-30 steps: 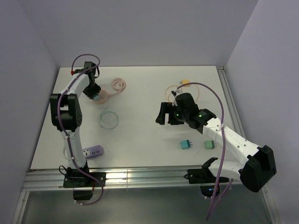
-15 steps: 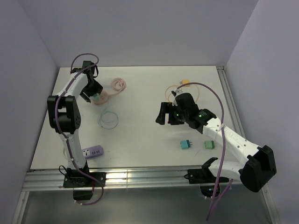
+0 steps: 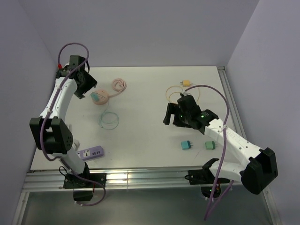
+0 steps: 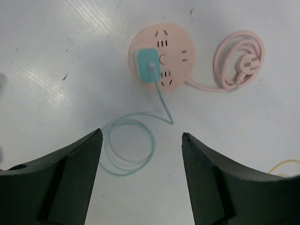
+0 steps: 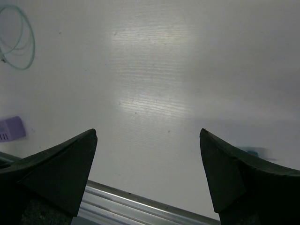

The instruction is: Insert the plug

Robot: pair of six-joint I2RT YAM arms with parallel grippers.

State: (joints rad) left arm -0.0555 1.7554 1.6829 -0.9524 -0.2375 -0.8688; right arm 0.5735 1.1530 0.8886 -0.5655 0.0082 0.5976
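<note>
A round pink socket [image 4: 169,51] lies at the table's back left, and a teal plug [image 4: 148,65] sits pressed into its face. In the top view the socket [image 3: 104,97] carries the teal plug [image 3: 96,96]. The plug's thin teal cable [image 4: 129,145] runs down into a loose coil [image 3: 108,120]. My left gripper [image 4: 142,133] hangs open above the table, clear of the plug, with nothing between its fingers; the top view puts the left gripper [image 3: 87,87] just back-left of the socket. My right gripper [image 3: 171,117] is open and empty over bare table at mid-right [image 5: 148,132].
The socket's own pink cord [image 3: 120,85] lies coiled beside it. A purple power strip [image 3: 90,153] lies near the front left edge. A teal adapter and a green one lie at the right, and a yellow cable [image 3: 186,84] at the back right. A metal rail [image 5: 140,201] borders the front.
My left gripper has opened, let go of the teal plug and drawn up and away to the back left. The right gripper shifted slightly right and opened a little wider.
</note>
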